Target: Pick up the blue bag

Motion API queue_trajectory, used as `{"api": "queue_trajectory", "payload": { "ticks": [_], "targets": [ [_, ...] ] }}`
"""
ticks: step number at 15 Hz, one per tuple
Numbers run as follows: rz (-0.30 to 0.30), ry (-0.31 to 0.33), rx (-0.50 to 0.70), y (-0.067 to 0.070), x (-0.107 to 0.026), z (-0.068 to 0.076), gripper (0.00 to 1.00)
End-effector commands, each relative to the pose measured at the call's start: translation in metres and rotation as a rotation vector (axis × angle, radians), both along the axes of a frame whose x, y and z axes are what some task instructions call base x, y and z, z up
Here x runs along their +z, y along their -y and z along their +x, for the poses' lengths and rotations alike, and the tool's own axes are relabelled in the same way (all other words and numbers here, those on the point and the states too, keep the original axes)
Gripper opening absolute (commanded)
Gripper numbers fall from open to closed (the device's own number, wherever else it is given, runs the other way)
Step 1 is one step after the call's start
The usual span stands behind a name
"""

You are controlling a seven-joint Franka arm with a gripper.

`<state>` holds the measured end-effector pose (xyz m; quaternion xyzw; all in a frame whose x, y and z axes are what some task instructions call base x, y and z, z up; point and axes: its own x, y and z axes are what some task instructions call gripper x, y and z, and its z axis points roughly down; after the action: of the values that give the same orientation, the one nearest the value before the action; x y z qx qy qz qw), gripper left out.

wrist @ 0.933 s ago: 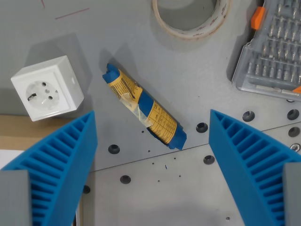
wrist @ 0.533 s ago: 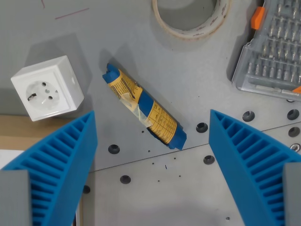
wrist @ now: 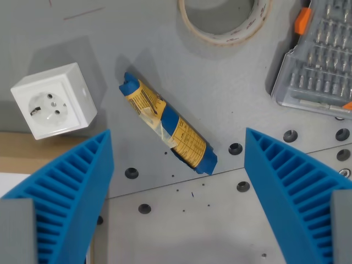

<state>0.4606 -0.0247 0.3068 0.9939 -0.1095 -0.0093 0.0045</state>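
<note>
The blue bag (wrist: 167, 124) is a rolled blue packet with a yellow printed label, lying diagonally on the grey table from upper left to lower right. My gripper (wrist: 177, 192) hangs above it, open, with the two ribbed blue fingers (wrist: 71, 192) wide apart at the wrist view's lower left and lower right. The bag's lower end lies between the fingers and nothing is held.
A white socket block (wrist: 54, 100) sits at the wrist view's left. A roll of clear tape (wrist: 224, 22) lies at the top. A grey bit case (wrist: 319, 60) with an orange latch is at the right. Bolt holes dot the grey plate (wrist: 231, 220).
The whole scene has shifted very slightly up and left, so the camera moved a little. The fingers stay open and the bag lies as before.
</note>
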Motion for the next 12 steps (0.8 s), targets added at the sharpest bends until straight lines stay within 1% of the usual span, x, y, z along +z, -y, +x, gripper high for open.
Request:
{"api": "queue_trajectory", "payload": {
  "ticks": [1, 7, 12],
  "targets": [
    [-0.005, 0.039, 0.087, -0.002, -0.007, -0.004, 1.0],
    [-0.015, 0.082, 0.18, -0.005, -0.024, -0.011, 1.0],
    [-0.029, 0.081, 0.272, -0.008, -0.037, -0.017, 1.0]
  ]
}}
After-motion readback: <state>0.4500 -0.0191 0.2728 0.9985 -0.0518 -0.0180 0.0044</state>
